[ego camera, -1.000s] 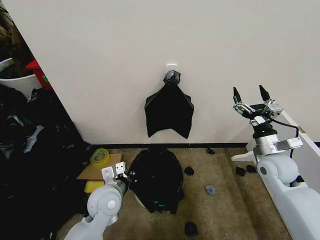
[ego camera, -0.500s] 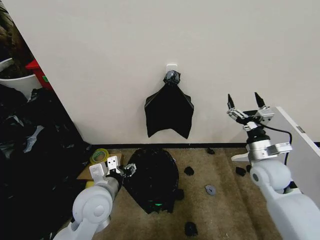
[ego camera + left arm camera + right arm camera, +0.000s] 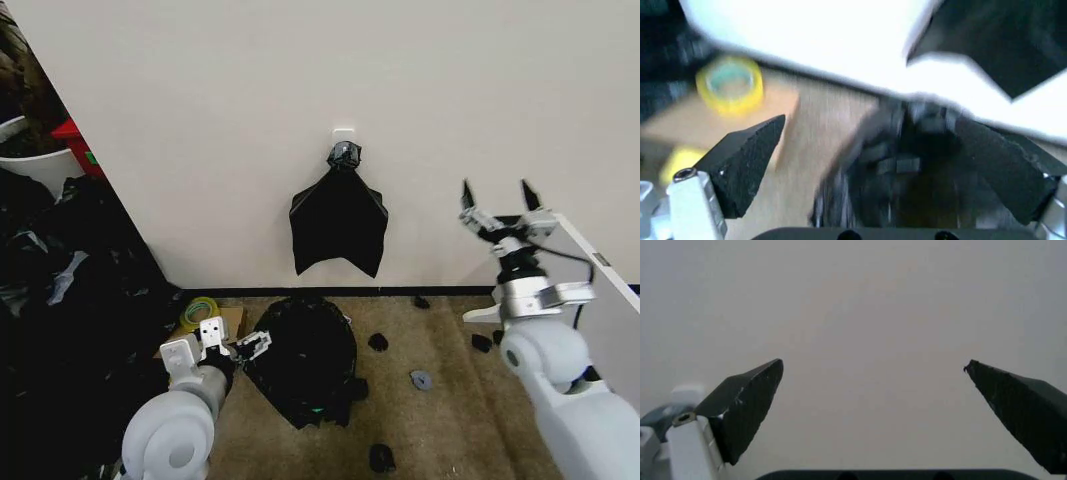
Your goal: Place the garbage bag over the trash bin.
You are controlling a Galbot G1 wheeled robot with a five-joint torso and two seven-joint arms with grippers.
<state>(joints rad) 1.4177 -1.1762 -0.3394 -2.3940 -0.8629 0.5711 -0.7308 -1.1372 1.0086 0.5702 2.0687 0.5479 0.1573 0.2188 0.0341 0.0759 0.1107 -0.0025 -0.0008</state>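
Note:
The garbage bag point(image 3: 305, 362) is a glossy black mound on the carpet below the wall; in the left wrist view the garbage bag point(image 3: 907, 195) lies ahead of the fingers. The trash bin is hidden. My left gripper point(image 3: 236, 346) is open at the mound's left edge; I cannot tell whether its fingertips touch the plastic. In its own wrist view the left gripper point(image 3: 873, 165) holds nothing. My right gripper point(image 3: 497, 195) is raised at the right, open and empty, and faces the bare wall in the right wrist view point(image 3: 873, 390).
A fan-shaped bunch of black bags point(image 3: 338, 225) hangs from a wall hook. A yellow tape roll point(image 3: 200, 312) sits on cardboard point(image 3: 185, 345) left of the mound. Black scraps point(image 3: 378, 342) dot the carpet. Black plastic point(image 3: 70, 330) is piled at the left; a white cabinet point(image 3: 600, 285) stands at the right.
My left arm has drawn back and to the left, with its gripper rising away from the mound. The right gripper stayed at about the same height. The mound sits slightly further left.

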